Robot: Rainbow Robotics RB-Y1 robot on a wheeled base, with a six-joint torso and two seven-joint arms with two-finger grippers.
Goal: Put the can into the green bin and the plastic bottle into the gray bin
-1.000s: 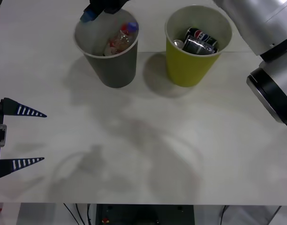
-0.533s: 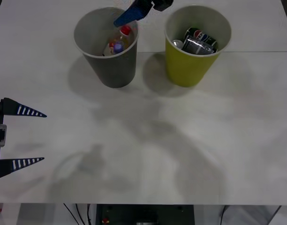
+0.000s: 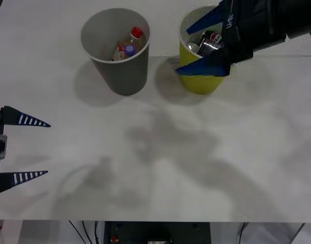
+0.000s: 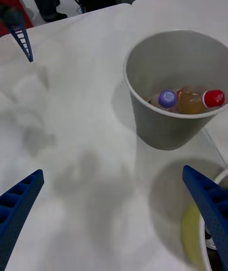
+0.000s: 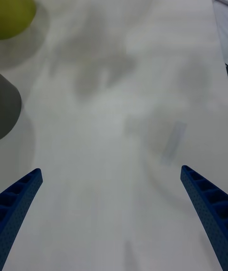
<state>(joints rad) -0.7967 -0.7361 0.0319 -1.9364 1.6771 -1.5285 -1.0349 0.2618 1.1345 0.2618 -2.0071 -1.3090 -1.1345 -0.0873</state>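
Right tool (image 3: 202,44) spread wide and empty, hovering over the green bin (image 3: 204,81) at the far right, cans (image 3: 215,41) inside. Just left, the gray bin (image 3: 120,71) holds the plastic bottle (image 3: 128,50) beside a red-capped bottle (image 3: 135,35). Left tool (image 3: 24,148) open, empty, over the desk's (image 3: 160,162) near-left edge.
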